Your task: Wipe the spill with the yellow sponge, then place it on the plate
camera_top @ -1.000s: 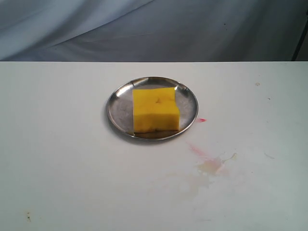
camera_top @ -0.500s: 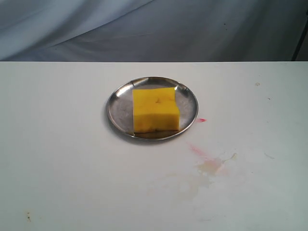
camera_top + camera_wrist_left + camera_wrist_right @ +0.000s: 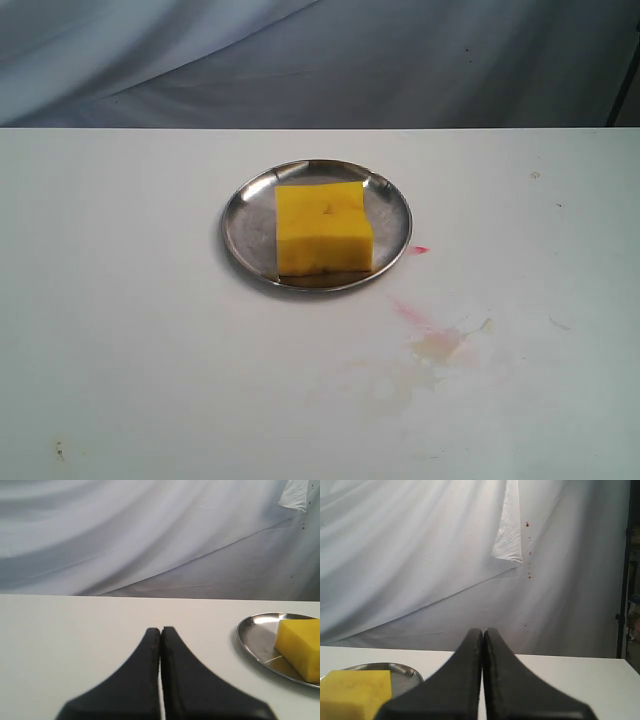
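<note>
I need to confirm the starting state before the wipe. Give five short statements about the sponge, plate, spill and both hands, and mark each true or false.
1. The yellow sponge lies on the plate. True.
2. The spill is inside the plate. False: it lies on the table, apart from the plate's rim.
3. The left hand is shut and holds nothing. True.
4. The right hand grips the sponge. False: it is shut on nothing, and the sponge sits untouched on the plate.
5. A small pink-red smear lies on the table just beside the plate's rim. True.
</note>
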